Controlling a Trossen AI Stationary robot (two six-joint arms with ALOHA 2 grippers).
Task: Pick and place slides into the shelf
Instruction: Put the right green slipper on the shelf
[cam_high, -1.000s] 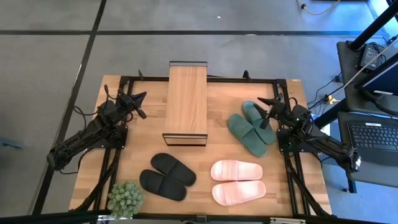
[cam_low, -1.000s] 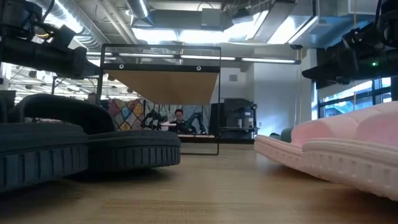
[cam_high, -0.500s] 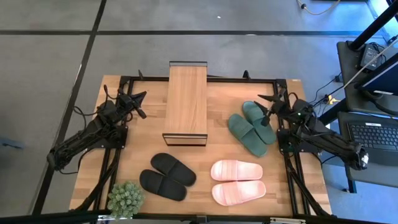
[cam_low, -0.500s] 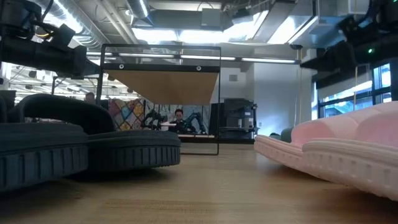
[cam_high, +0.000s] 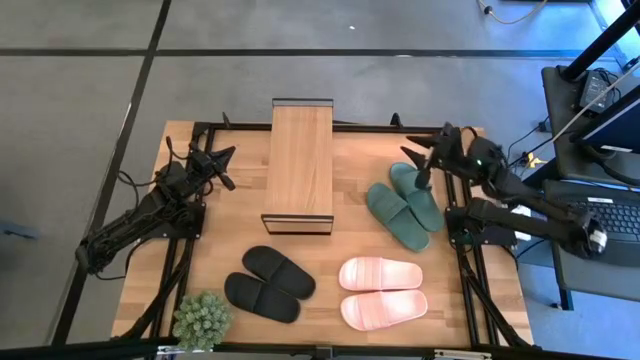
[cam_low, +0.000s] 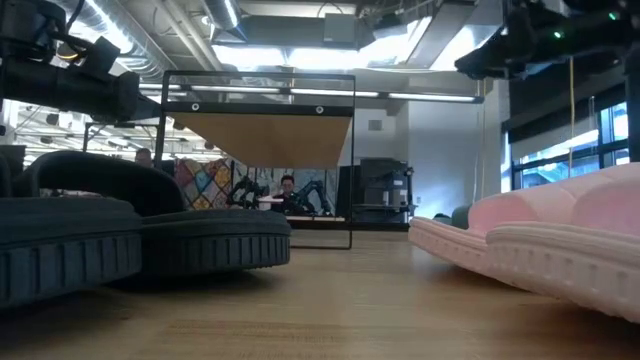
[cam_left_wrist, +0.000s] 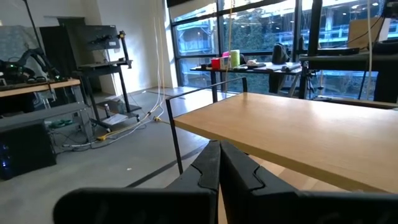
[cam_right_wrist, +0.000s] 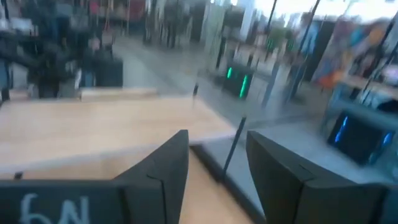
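Three pairs of slides lie sole-down on the table: dark green (cam_high: 402, 205) at the right, black (cam_high: 268, 284) near the front, pale pink (cam_high: 383, 292) beside them. The shelf (cam_high: 300, 165) stands at the far middle, its plank top also in the left wrist view (cam_left_wrist: 298, 127). My right gripper (cam_high: 420, 163) hangs in the air over the far end of the green slides, pointing level toward the shelf; it is open (cam_right_wrist: 217, 165) and holds nothing. My left gripper (cam_high: 224, 160) waits left of the shelf, shut (cam_left_wrist: 219, 165) and holding nothing.
A small potted plant (cam_high: 203, 319) stands at the near left corner. A black frame (cam_high: 450, 130) runs around the tabletop. Bare wood lies between the shelf and the black and pink slides. Desks and a laptop (cam_high: 600, 215) stand beyond the right edge.
My right gripper has risen well clear of the table and drifted a little toward the far edge, staying level. In the low view it climbs toward the top of the picture. The slides and the shelf have kept their places.
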